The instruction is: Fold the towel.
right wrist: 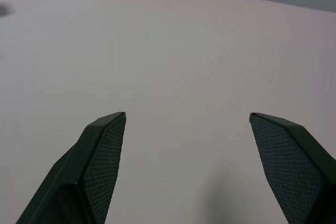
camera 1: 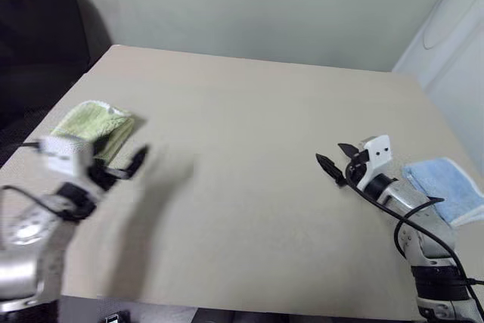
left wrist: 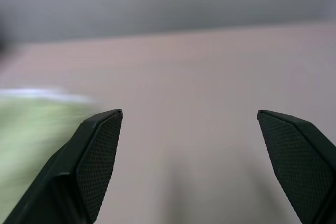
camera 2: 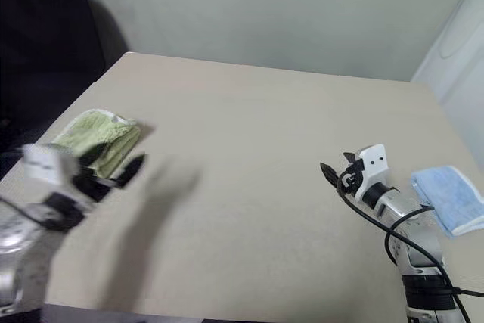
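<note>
Beige table near; pale wall, dark chair behind.

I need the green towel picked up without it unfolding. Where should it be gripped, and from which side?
Probably the green towel is best pinched at its near right corner, beside the open left gripper, coming in from the table's middle. It lies folded flat near the table's left edge, so its layers stack there.
</note>
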